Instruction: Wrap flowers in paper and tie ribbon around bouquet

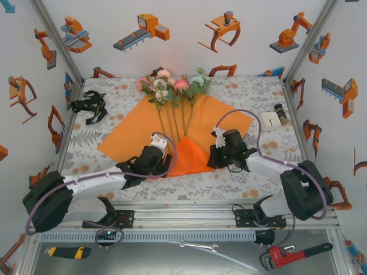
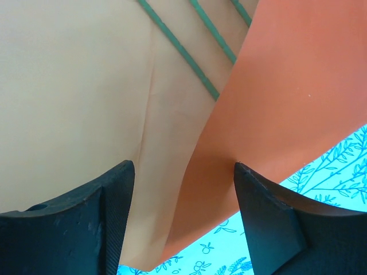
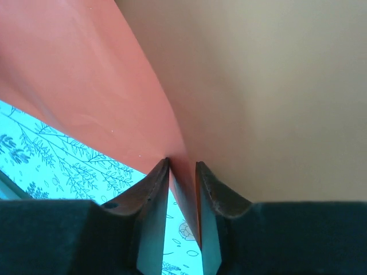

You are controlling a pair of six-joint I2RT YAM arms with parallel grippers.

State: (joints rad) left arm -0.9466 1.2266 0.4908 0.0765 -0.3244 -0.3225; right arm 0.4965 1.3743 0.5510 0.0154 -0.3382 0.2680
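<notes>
The orange paper [image 1: 137, 129] lies diagonally on the table, and its near corner is folded up into a raised flap. On it lie the flowers [image 1: 172, 86], blooms at the far side and green stems [image 2: 200, 77] running toward me. My left gripper [image 1: 166, 156] sits at the flap's left edge, open, with its wide-apart jaws [image 2: 183, 172] straddling the paper [image 2: 287, 86] without touching it. At the flap's right edge my right gripper [image 1: 212, 156] has its narrow jaws [image 3: 182, 163] slightly apart around a fold of the paper [image 3: 86, 74]. The black ribbon [image 1: 89, 107] lies bunched at the far left.
A small white device [image 1: 269, 119] and a dark little bottle [image 1: 280, 113] stand at the right of the floral tablecloth [image 1: 252, 91]. Printed walls enclose three sides. In front of the arm bases lie a utility knife [image 1: 67, 251], a wrench [image 1: 198, 246] and a red pipe wrench [image 1: 292, 255].
</notes>
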